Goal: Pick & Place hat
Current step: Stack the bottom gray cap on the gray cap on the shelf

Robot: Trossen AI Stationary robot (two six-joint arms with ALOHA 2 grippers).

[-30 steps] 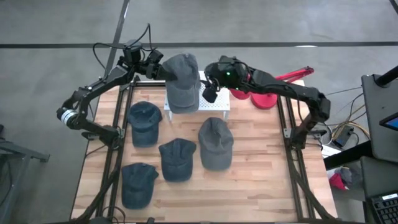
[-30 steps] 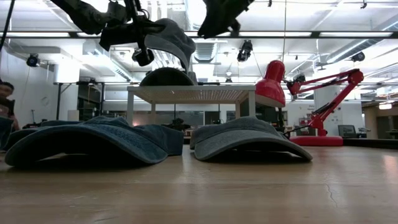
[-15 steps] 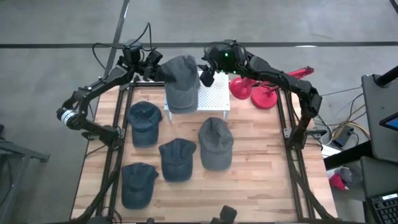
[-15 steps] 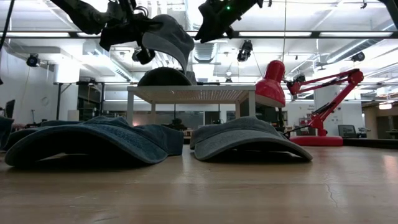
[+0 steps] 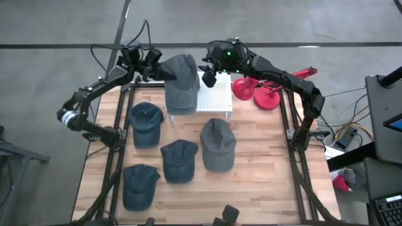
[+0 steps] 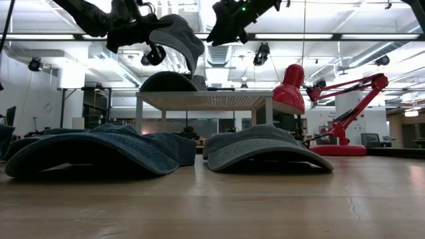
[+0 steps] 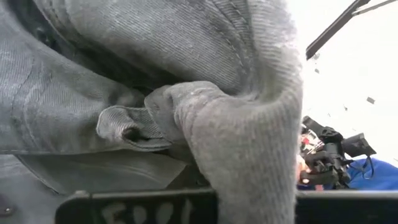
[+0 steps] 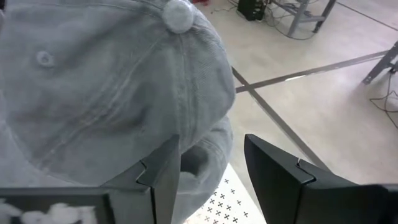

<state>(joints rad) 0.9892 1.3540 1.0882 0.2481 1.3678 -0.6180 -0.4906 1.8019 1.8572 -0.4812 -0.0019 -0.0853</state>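
Placement looks half done: my left gripper (image 5: 155, 67) clamps the grey cap (image 5: 181, 81) above the white stand (image 5: 213, 95); my right gripper (image 5: 207, 70), fingers apart, hovers beside it.

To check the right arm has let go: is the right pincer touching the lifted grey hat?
Apart. In the right wrist view the right pincer stands open, and floor and the white stand show between its right finger and the grey hat.

Your left gripper (image 5: 155, 68) fingertips are buried in the hat (image 5: 179, 81); both arms run off the low view's top edge.
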